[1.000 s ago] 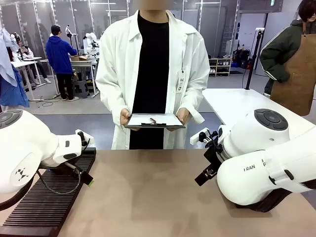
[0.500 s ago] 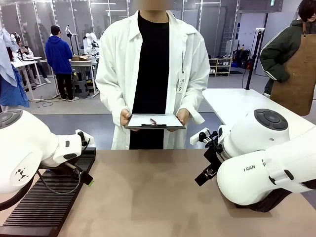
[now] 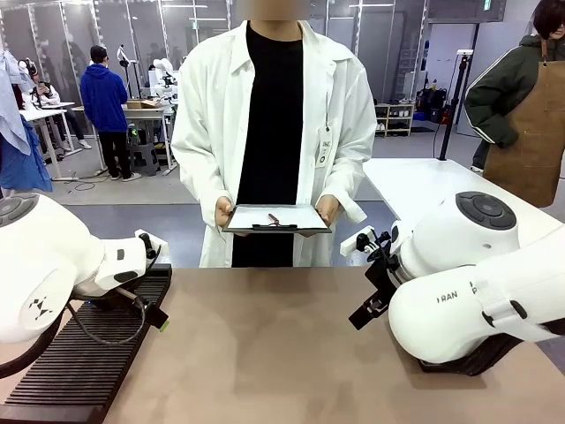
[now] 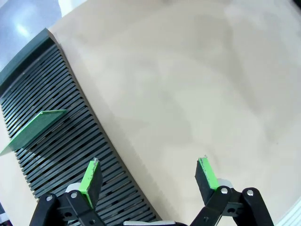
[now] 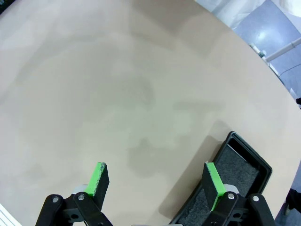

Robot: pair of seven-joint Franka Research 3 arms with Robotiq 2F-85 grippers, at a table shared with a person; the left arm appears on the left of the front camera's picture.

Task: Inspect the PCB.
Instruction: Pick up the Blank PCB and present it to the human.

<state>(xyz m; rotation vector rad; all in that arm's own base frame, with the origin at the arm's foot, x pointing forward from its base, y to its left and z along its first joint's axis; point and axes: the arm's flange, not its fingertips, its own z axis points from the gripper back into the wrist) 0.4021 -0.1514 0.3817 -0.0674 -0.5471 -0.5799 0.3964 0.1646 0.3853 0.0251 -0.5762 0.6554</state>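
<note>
Across the lower half of the front view, the brown table [image 3: 265,353] is lying bare in the middle, with the black slotted rack [image 3: 79,371] sitting at lower left under the left arm [image 3: 53,274].

Step in hand, as I judge it: reaching for the PCB. The left gripper [image 4: 148,165] is hanging over the rack's edge with jaws spread wide and nothing between them. The right gripper [image 5: 154,167] is likewise gaping and empty over bare table.

To do it well, the left gripper is probably needing to swing toward the left-middle of its wrist view. It should line both pads up with the board's thin edge and come down square to the slots so the board is not jamming or bending. Pinching lightly on the rim, not the face, looks safest.

- Left wrist view is adding the PCB [image 4: 37,128], green, standing tilted in the rack's slots at left-middle.
- Right wrist view is adding a black foam-lined tray [image 5: 237,181] at lower right.
- Front view is adding the person at upper centre, holding a clipboard [image 3: 276,216] across the table.
</note>
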